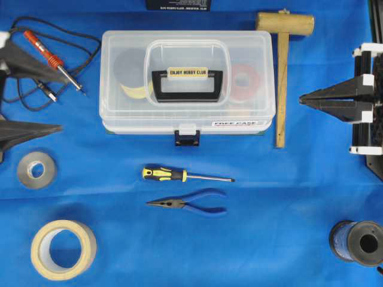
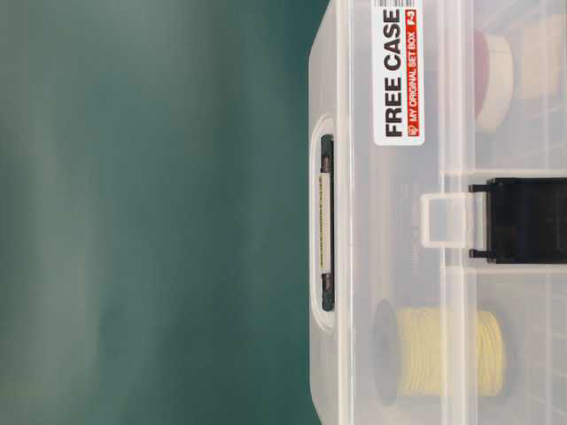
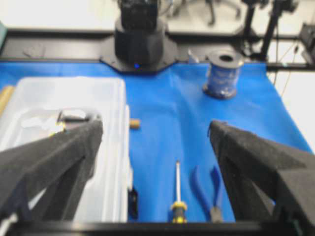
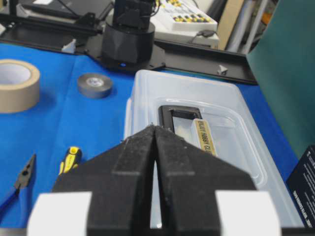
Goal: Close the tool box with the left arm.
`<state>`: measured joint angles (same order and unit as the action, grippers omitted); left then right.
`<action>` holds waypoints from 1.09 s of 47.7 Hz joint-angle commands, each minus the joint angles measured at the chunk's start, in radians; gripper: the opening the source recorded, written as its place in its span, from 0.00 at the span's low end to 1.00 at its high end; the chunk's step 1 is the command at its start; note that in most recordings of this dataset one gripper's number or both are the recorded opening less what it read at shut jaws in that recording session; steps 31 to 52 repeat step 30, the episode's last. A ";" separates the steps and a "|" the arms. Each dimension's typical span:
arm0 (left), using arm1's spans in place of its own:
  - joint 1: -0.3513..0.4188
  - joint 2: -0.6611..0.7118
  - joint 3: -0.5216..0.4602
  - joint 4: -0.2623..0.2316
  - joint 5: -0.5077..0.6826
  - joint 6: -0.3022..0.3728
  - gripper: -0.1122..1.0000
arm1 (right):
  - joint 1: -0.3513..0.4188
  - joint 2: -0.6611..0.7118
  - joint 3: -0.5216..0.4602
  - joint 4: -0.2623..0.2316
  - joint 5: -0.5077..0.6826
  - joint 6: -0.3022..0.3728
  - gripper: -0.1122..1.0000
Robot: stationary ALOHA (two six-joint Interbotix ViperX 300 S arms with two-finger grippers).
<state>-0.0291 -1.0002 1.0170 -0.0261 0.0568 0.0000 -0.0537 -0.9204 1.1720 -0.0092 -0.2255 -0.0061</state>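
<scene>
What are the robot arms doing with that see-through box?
Right now nothing is being held. The tool box sits on the blue cloth with its lid down flat. The left gripper is open and off to the side of it, and the right gripper is shut and empty. Tools like the screwdriver lie untouched.

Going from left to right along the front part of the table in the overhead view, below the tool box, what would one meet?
Grey tape roll → masking tape roll → screwdriver and, just below it, blue pliers → blue wire spool.
</scene>
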 commanded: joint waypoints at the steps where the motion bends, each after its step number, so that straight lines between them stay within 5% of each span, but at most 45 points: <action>1: 0.002 -0.069 0.075 0.000 -0.044 0.002 0.91 | -0.002 0.002 -0.017 -0.005 -0.008 0.000 0.10; 20: 0.002 -0.270 0.374 -0.002 -0.115 0.005 0.91 | -0.002 0.000 -0.017 -0.006 -0.005 0.000 0.10; 52: 0.002 -0.267 0.408 -0.003 -0.124 0.005 0.91 | -0.002 -0.005 -0.017 -0.006 -0.003 0.000 0.10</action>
